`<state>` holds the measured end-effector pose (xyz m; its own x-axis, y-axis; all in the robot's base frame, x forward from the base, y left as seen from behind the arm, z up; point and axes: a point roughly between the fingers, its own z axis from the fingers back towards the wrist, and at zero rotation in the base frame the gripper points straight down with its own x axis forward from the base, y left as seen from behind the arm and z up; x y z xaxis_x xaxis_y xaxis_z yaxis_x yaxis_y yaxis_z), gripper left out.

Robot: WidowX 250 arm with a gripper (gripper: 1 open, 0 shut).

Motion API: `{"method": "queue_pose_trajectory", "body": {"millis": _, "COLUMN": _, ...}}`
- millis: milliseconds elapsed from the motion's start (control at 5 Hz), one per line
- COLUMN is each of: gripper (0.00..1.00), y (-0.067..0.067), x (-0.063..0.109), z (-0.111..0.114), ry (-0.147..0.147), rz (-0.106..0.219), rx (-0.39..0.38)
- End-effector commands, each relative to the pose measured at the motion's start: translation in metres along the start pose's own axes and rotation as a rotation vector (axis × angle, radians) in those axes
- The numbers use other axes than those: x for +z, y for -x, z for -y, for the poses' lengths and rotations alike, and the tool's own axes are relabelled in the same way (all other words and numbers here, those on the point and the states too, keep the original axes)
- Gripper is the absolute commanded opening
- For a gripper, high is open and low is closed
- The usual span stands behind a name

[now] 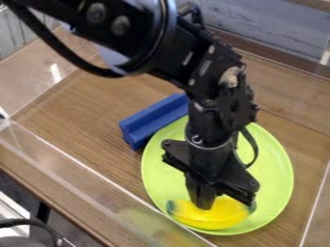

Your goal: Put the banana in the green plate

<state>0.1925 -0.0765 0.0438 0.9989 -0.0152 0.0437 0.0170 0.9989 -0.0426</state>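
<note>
Shows a smooth yellow toy banana (217, 214) in a round lime-green plastic plate (272, 162), beneath a black metal gripper (204, 203), closed narrow.
Runs from clear edging (80, 166) in front, across a brown wooden surface (80, 111), past a blue rectangular block (152, 120) beside the plate, to grey boards (277, 23) behind.

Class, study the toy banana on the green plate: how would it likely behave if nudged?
The toy banana looks smooth, so it may slide easily. Its curved, rounded body would probably rock or roll a little, though the raised rim of the green plate might stop it.
</note>
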Motion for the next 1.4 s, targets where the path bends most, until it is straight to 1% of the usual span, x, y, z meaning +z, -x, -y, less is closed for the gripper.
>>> {"method": "queue_pose_trajectory", "body": {"millis": 0, "gripper": 0.0, "y": 0.006, "x": -0.002, "z": 0.004, "ry": 0.004, "rz": -0.01, "rx": -0.036}}
{"method": "queue_pose_trajectory", "body": {"millis": 400, "gripper": 0.0, "y": -0.001, "x": 0.019, "z": 0.011, "ry": 0.005, "rz": -0.019, "rx": 0.059}}
{"method": "queue_pose_trajectory", "body": {"millis": 600, "gripper": 0.0, "y": -0.008, "x": 0.027, "z": 0.011, "ry": 0.001, "rz": -0.026, "rx": 0.081}}
{"method": "queue_pose_trajectory", "body": {"millis": 800, "gripper": 0.0, "y": -0.015, "x": 0.031, "z": 0.011, "ry": 0.003, "rz": -0.03, "rx": 0.105}}
{"method": "queue_pose_trajectory", "body": {"millis": 1000, "gripper": 0.0, "y": -0.013, "x": 0.039, "z": 0.005, "ry": 0.011, "rz": -0.038, "rx": 0.063}}
{"method": "queue_pose_trajectory", "body": {"millis": 1200, "gripper": 0.0, "y": -0.01, "x": 0.041, "z": -0.001, "ry": 0.019, "rz": -0.042, "rx": 0.029}}
